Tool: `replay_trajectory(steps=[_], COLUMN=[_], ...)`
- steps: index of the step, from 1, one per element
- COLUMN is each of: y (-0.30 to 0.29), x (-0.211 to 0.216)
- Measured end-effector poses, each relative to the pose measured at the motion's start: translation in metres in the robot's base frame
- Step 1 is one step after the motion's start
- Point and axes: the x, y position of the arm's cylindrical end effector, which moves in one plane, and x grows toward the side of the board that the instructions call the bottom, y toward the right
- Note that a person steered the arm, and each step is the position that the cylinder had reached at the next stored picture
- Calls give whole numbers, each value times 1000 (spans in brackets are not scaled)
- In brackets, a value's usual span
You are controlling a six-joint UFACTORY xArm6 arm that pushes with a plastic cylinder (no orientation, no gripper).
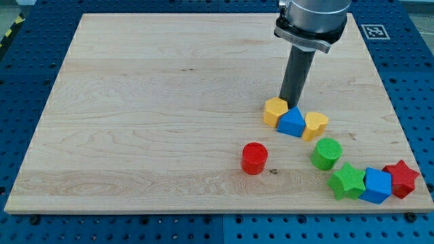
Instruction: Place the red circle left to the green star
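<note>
green circle [327, 153] sits between red circle [255, 158] and green star [347, 180].

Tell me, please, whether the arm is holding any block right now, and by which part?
Nothing is held. My tip is a bare rod standing just behind the yellow hexagon and blue block, away from the red circle.

readable text: none | sign: black-and-white fiducial marker [375, 31] on blue base, view's top right

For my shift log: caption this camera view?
My tip sits behind the yellow hexagon and blue block; red circle stands left of the green star.
</note>
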Motion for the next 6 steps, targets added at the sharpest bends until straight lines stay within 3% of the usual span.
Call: replay_trajectory(steps=[6], y=[-65], x=[15])
